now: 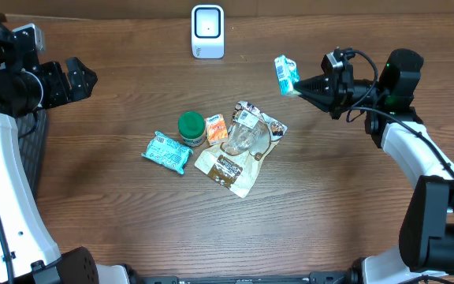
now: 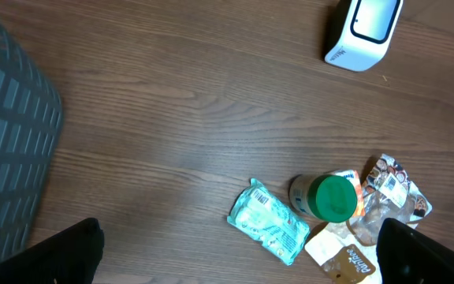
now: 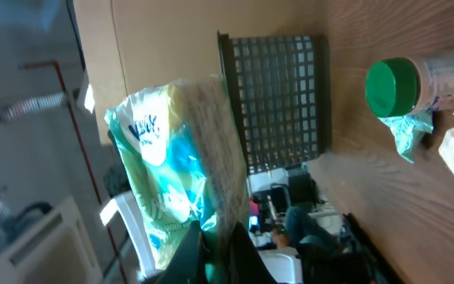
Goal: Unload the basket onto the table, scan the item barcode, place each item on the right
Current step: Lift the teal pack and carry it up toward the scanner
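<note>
My right gripper (image 1: 297, 85) is shut on a green, white and blue packet (image 1: 286, 74), held in the air to the right of the white barcode scanner (image 1: 208, 31). The right wrist view shows the packet (image 3: 176, 166) pinched at its lower edge between the black fingers (image 3: 211, 248). No barcode can be made out on it. At the far left my left gripper (image 1: 85, 79) hangs open and empty above the table. In its own view the jaws stand wide apart over bare wood, and the scanner (image 2: 365, 31) sits at the top right.
A pile lies mid-table: a teal packet (image 1: 166, 152), a green-lidded jar (image 1: 191, 128), a small orange packet (image 1: 216, 128), a clear snack bag (image 1: 247, 134) and a brown-and-white pouch (image 1: 227, 167). A dark mesh basket (image 2: 10, 150) stands at the left edge.
</note>
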`<control>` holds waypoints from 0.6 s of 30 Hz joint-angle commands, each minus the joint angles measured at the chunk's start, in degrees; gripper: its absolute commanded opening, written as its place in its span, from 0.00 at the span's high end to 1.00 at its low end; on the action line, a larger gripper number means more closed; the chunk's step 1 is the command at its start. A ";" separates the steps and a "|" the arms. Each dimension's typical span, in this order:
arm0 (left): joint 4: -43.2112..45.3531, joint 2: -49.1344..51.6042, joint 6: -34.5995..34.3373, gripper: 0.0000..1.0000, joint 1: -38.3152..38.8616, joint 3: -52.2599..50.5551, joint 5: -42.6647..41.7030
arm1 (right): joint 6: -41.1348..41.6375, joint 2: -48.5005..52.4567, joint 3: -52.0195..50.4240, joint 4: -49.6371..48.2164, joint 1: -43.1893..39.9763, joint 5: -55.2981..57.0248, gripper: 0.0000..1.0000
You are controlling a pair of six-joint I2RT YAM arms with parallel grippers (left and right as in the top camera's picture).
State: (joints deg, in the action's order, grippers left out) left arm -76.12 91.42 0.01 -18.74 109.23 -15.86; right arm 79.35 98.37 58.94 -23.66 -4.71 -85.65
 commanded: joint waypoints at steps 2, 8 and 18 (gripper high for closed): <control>0.00 0.07 0.90 0.00 0.02 0.26 -0.09 | 2.45 -1.07 0.70 -0.74 1.55 3.89 0.96; 0.00 0.07 0.90 0.00 0.02 0.26 -0.09 | -8.17 -1.07 0.70 0.79 4.57 8.57 0.96; 0.00 0.07 0.87 0.00 0.02 0.26 -0.09 | -36.13 -0.94 0.72 26.56 12.63 25.05 0.96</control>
State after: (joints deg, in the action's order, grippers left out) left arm -76.14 91.42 0.03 -18.74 109.23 -15.88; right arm 55.81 98.24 59.11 -0.47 6.15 -69.17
